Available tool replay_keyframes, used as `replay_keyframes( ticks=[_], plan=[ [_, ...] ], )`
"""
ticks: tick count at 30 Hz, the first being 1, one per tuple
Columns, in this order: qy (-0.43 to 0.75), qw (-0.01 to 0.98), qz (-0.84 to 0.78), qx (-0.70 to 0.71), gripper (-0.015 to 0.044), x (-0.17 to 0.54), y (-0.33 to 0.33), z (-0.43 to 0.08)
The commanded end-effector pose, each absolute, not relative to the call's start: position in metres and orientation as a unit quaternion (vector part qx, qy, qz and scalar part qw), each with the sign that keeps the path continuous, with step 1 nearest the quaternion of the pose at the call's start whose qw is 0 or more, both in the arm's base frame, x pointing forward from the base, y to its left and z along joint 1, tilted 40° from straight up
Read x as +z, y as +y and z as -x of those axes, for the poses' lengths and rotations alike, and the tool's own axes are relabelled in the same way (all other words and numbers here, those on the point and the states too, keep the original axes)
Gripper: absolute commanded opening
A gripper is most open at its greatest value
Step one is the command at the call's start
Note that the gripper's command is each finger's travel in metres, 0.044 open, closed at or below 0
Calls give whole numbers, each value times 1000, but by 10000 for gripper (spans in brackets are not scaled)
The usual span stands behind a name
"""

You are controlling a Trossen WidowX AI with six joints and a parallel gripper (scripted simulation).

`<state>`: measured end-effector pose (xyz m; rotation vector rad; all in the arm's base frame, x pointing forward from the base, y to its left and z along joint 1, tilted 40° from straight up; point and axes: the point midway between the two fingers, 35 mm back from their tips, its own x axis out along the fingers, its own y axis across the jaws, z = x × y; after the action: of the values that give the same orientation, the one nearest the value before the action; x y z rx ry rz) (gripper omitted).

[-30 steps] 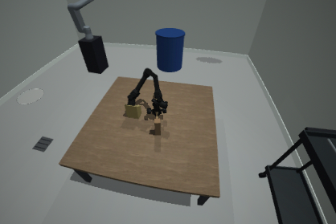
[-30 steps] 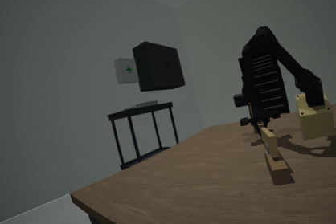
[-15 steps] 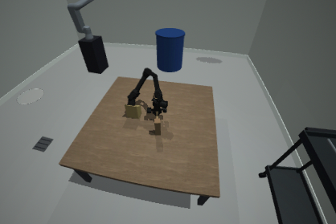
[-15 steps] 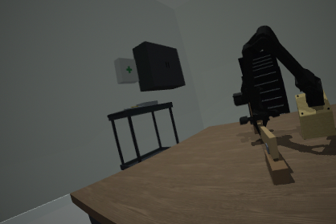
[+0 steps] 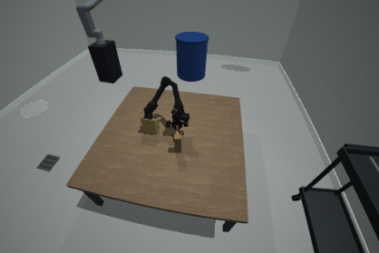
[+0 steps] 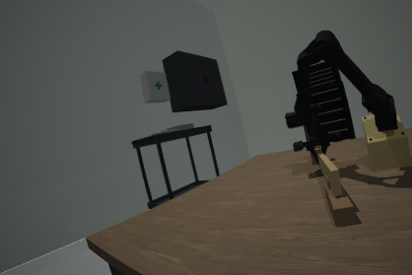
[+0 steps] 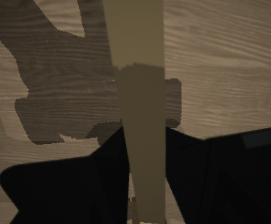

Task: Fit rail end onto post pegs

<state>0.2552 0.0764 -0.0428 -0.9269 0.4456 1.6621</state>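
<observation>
The long wooden rail (image 5: pixel 177 142) (image 6: pixel 330 176) (image 7: pixel 136 60) slopes up from the low footboard block (image 6: pixel 343 210) (image 5: pixel 176 150), where its far end rests, to my gripper. My gripper (image 5: pixel 177 126) (image 6: pixel 315 151) (image 7: pixel 138 127) is shut on the rail near its raised near end. In the wrist view the dark fingers sit on either side of the rail, which runs straight away over the table. A small upright wooden piece (image 6: pixel 312 158) shows right under the gripper; it may be the post. The pegs and the rail's holes are hidden.
A pale wooden block (image 5: pixel 150 126) (image 6: pixel 389 147) stands at the foot of the arm, beside the rail. Off the table are a blue barrel (image 5: pixel 192 55), a black cabinet (image 5: pixel 105 61) and a black rack (image 5: pixel 337 204).
</observation>
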Motion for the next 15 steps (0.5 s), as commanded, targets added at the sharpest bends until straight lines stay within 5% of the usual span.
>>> replay_keyframes(
  ticks=[1,15],
  plan=[
    [187,564,394,701,0,-39,73,-258],
    [187,564,394,701,0,-34,69,-259]
  ],
)
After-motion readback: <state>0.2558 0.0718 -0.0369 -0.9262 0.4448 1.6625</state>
